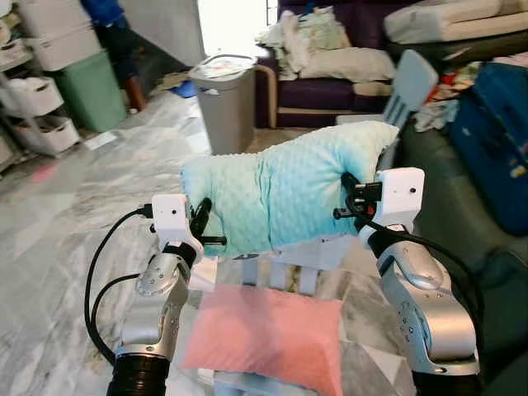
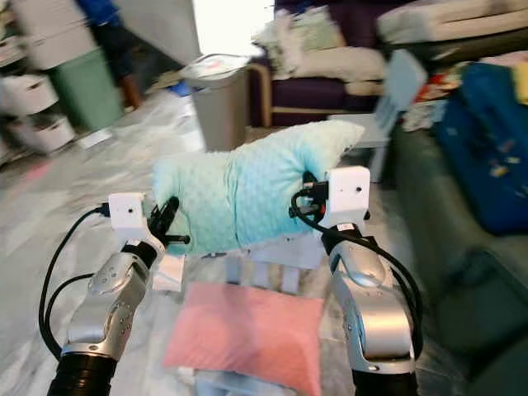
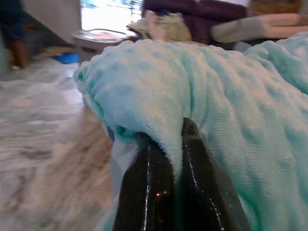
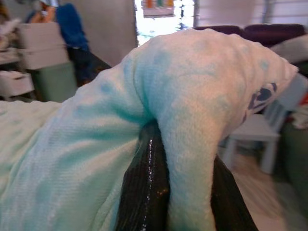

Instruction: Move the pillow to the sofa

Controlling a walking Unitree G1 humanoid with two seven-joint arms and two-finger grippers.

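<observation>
A mint-green dotted pillow point(image 1: 285, 190) hangs in the air in front of me, carried between both arms. My left gripper point(image 1: 200, 221) is shut on its left end, with the fabric pinched between the black fingers point(image 3: 149, 192). My right gripper point(image 1: 351, 202) is shut on the right end, a fold of pillow point(image 4: 187, 159) squeezed between its fingers point(image 4: 144, 187). The dark green sofa point(image 1: 462, 190) stands to my right. A purple sofa point(image 1: 330, 91) heaped with cushions is at the far end of the room.
A pink pillow point(image 1: 268, 334) lies on a small white chair point(image 1: 293, 268) right below my arms. A grey bin point(image 1: 224, 103) stands ahead on the marble floor. A blue bag point(image 1: 495, 140) rests on the green sofa. A person point(image 1: 115, 37) and storage drawers point(image 1: 41, 91) are at the far left.
</observation>
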